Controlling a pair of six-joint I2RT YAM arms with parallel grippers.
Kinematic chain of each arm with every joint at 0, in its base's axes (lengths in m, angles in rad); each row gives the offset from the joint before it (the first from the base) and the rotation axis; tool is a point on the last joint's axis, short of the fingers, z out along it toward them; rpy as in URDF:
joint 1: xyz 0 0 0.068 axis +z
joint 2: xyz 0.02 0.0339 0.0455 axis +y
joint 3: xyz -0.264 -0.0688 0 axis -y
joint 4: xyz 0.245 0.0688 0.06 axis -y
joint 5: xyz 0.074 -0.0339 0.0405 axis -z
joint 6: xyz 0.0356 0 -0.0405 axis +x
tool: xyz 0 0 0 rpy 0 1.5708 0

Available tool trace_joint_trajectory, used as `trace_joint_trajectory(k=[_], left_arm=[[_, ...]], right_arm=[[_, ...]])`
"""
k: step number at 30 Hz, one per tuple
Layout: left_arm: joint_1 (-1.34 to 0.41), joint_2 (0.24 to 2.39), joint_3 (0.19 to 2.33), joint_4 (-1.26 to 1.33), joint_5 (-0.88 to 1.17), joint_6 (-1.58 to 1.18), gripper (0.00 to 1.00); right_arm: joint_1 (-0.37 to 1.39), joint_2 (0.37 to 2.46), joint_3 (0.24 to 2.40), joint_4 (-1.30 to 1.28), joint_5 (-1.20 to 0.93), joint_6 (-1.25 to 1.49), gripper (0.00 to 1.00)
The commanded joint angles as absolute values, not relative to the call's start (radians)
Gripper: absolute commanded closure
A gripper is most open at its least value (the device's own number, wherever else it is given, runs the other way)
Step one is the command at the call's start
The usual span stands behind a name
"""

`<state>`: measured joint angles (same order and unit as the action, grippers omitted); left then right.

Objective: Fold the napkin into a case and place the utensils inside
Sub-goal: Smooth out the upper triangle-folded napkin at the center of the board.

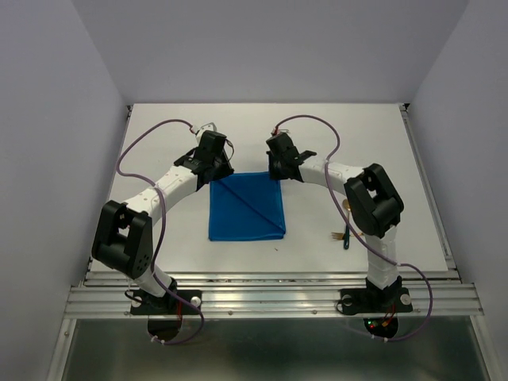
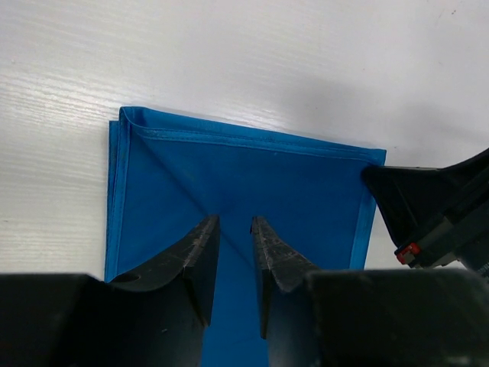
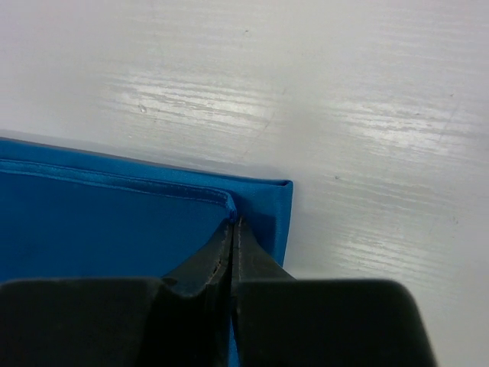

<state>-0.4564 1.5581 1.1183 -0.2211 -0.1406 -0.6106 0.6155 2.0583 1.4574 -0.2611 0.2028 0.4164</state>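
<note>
Risk: right gripper [image 3: 233, 223], shut on napkin [image 3: 114, 229] corner hem, bites shallowly and may slip; left gripper [image 2: 235, 223] parted, empty.

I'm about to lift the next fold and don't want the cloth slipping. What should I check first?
1. Right gripper jaws shut on the napkin at its far-right corner: ok.
2. Left gripper gripping the cloth: not ok, jaws open over it.
3. Only the top layer pinched: cannot tell.
4. Napkin lying flat, edges aligned: not ok.
5. Fork apart from the napkin: ok.
</note>
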Motion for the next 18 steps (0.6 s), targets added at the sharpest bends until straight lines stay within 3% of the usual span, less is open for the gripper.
trace_joint_trajectory(k=[1,13,18], left_arm=[[-0.456,1.526,1.106,-0.198,-0.143,-0.611,0.64],[-0.459,1.535,1.108,-0.195,-0.133,-0.606,0.65],[-0.46,1.574,1.112,-0.187,-0.126,-0.601,0.65]], right_arm=[[0.611,1.976,1.456,-0.207,0.268,0.425,0.99],[0.611,2.014,1.459,-0.207,0.249,0.428,0.96],[0.611,2.008,1.467,-0.207,0.248,0.425,0.89]])
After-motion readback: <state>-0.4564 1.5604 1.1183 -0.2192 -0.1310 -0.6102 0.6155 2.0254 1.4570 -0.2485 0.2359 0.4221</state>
